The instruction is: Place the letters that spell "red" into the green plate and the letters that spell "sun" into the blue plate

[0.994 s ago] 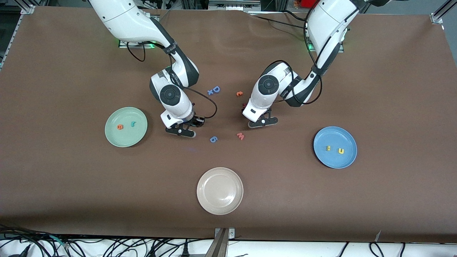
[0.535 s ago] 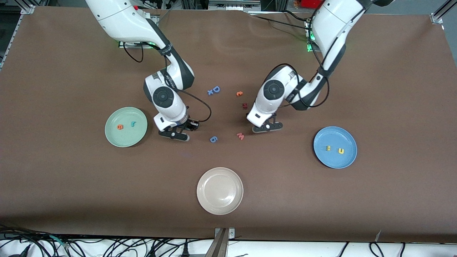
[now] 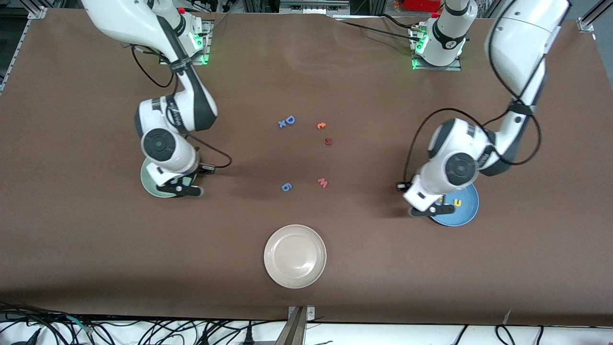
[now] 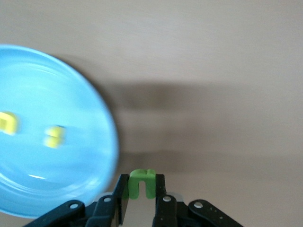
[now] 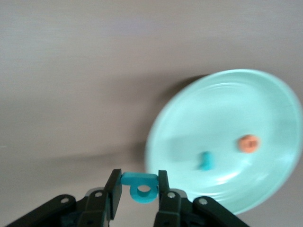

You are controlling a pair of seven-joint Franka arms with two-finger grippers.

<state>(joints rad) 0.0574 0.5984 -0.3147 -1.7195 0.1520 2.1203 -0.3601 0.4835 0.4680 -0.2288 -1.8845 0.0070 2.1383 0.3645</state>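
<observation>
Where front hides grips | left tool (image 4: 141, 201) clamps green letter (image 4: 142, 183) | right tool (image 5: 136, 195) clamps teal "d" (image 5: 141, 187)

A robotics lab: brown-covered table (image 3: 96, 249), aluminium framing (image 3: 591, 19), loose cables (image 3: 143, 330) along its edge

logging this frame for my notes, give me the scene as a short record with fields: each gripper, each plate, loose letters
left gripper: shut on green letter, at the blue plate's rim
right gripper: shut on teal d, at the green plate's rim
blue plate: two yellow letters inside
green plate: orange e, teal r inside
beige plate: nearest the front camera
loose letters: mid-table between the arms
</observation>
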